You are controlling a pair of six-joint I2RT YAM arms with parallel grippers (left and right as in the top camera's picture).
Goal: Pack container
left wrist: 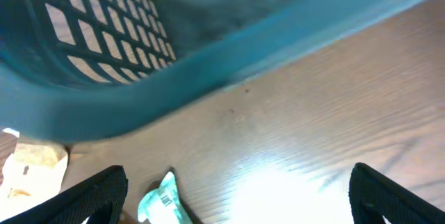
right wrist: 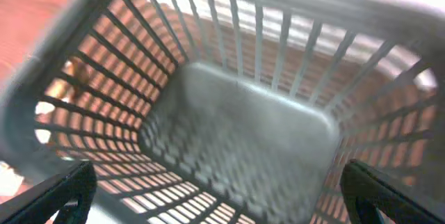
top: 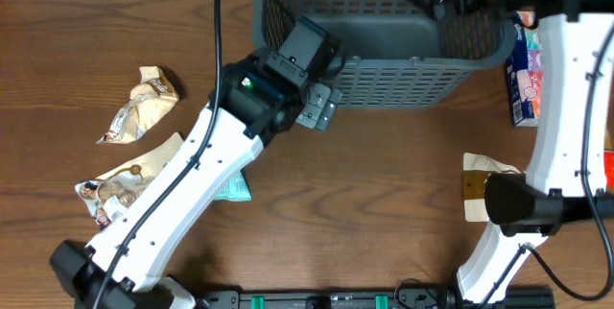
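Holding the left end effector [left wrist: 238, 182] wide open, with both dark fingers [left wrist: 97, 196] spread far apart and gripping nothing. Hanging it high over the brown worktop [left wrist: 334, 99], just outside the container [left wrist: 90, 109], close to one corner of the thick rim. Looking straight at the slotted wall of that big grey basket, rising right ahead of this end effector. Spotting a small teal packet [left wrist: 161, 203] lying flat on the worktop under this end effector, between the two fingers and nearer to one of them. Spotting a pale packet [left wrist: 31, 172] too, out past that same finger. Holding the right end effector [right wrist: 219, 175] wide open as well, gripping nothing. Hanging it above the container and pointing it down inside, with the smooth grey floor right below and the slotted walls standing all around. Seeing from the overhead view the container sitting upright at the far side of the worktop, just ahead of the left end effector and right under the right one. Finding a crumpled tan packet [top: 144, 106] and a second crumpled packet [top: 120, 186] lying well apart from the left end effector, out beside the left arm [top: 182, 184]. Finding a blue and pink packet [top: 523, 79] just beside the container's outer wall, near the right end effector, with touching too hard to tell. Finding a flat tan packet [top: 477, 186] far back from the right end effector, down by the lower part of the right arm [top: 566, 107].
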